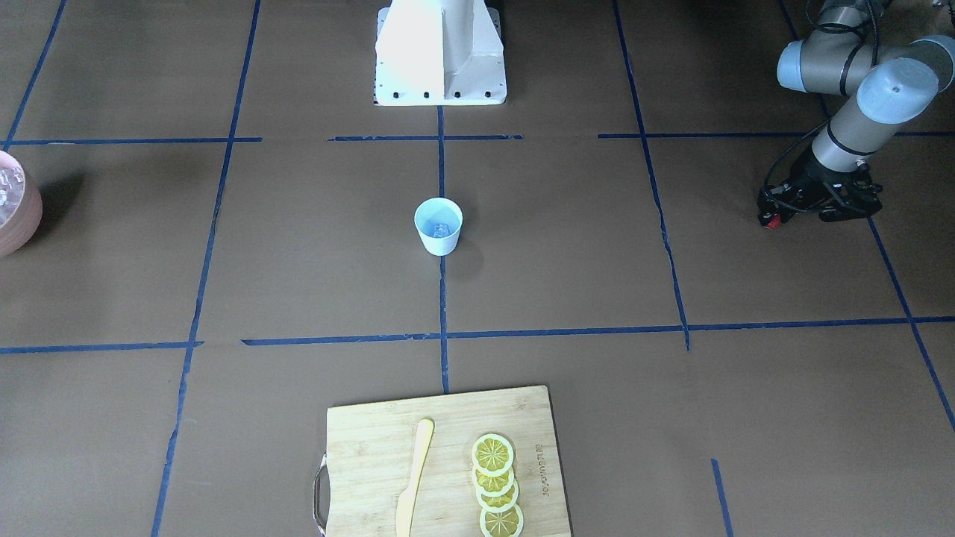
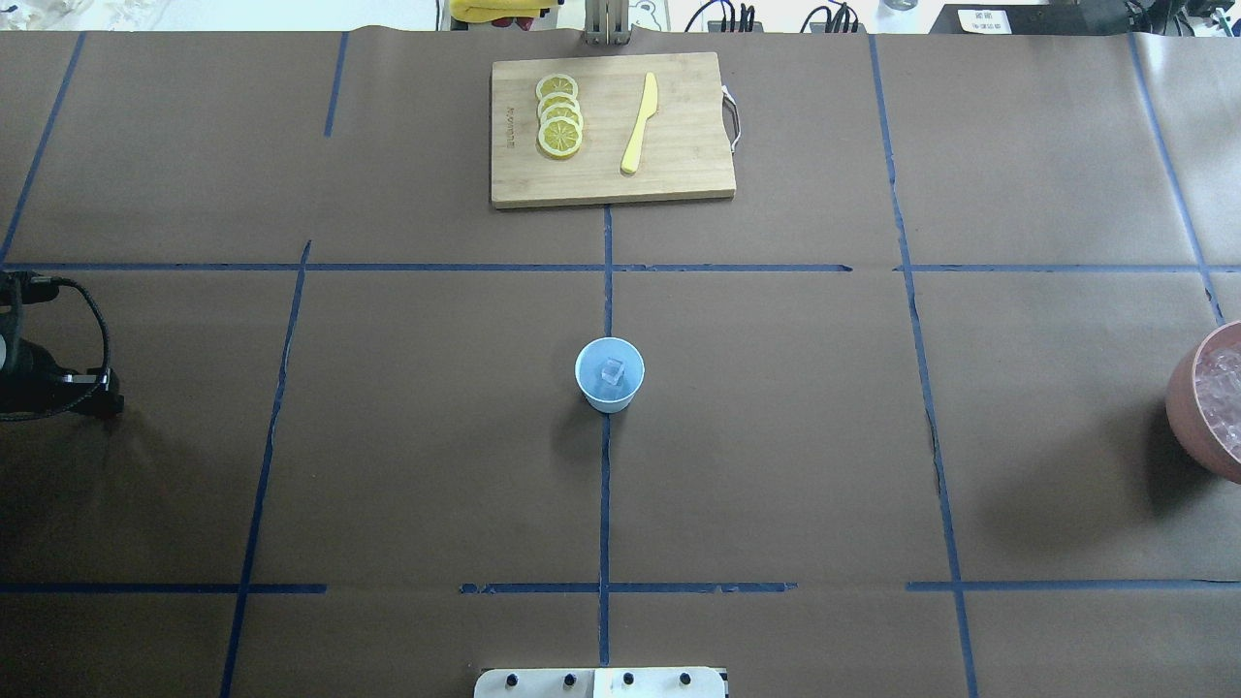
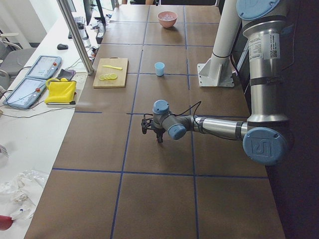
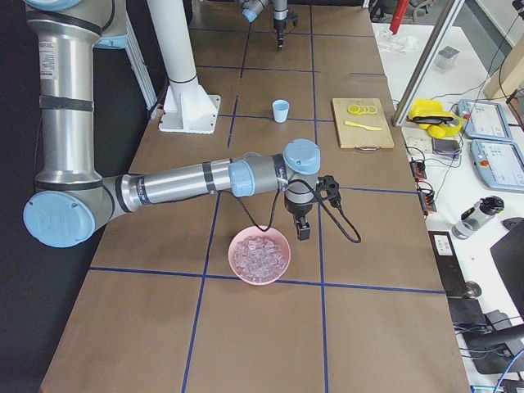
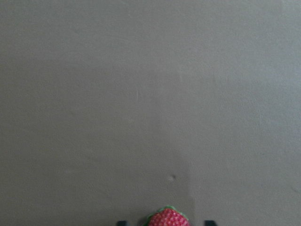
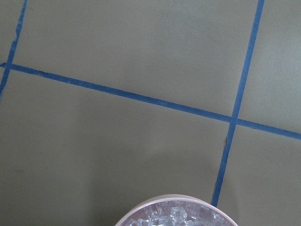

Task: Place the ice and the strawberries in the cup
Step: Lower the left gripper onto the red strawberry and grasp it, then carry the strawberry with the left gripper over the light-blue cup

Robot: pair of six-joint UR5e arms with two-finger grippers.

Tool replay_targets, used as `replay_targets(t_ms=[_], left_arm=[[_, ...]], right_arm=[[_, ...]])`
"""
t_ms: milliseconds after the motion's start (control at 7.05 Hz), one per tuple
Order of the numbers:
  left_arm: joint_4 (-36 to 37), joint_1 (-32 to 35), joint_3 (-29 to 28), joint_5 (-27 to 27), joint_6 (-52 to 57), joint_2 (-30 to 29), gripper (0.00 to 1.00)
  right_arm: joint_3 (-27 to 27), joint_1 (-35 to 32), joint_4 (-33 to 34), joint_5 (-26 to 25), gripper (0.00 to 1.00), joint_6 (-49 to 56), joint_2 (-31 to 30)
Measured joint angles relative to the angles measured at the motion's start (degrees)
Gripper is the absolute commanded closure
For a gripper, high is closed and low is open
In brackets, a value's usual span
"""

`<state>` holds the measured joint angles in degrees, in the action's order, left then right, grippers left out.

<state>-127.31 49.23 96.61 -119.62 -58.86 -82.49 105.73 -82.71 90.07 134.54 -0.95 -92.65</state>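
A small pale blue tapered cup [image 2: 609, 405] at mid-table holds one clear ice cube [image 2: 612, 370]. Beyond it, a wooden cutting board [image 2: 679, 179] bears yellow lemon slices [image 2: 559, 116] and a yellow knife [image 2: 640, 121]. Far to the cup's right stands a pink bowl [image 2: 1187, 407] of ice pieces [image 2: 1224, 393]. Far to its left, a red strawberry [image 5: 168, 219] lies between the fingers [image 5: 209, 222] of the left gripper [image 3: 159, 140].

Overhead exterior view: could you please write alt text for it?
A pale blue cup holding an ice cube stands mid-table on brown paper gridded with blue tape. Beyond it, a cutting board carries lemon slices and a yellow knife; a pink bowl of ice sits far right.
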Motion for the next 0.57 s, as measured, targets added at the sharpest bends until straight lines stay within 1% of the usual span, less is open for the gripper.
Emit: replay_targets(t_ms=[284,426,568], left_arm=[[1.4,0.3,2.7,-0.9,-0.3,-0.4,0.99],[5.2,0.5,5.8,-1.9,-0.3,-1.5,0.99],[11.2,0.6,8.7,-2.5,-0.4,-4.5,0.99]], right_arm=[[0.1,-0.2,-0.1,0.1,0.01,0.1,-0.2],[0.1,-0.7,-0.1,0.1,0.01,0.3,-0.4],[0.0,-1.4,-0.1,0.0,0.01,0.5,-0.9]])
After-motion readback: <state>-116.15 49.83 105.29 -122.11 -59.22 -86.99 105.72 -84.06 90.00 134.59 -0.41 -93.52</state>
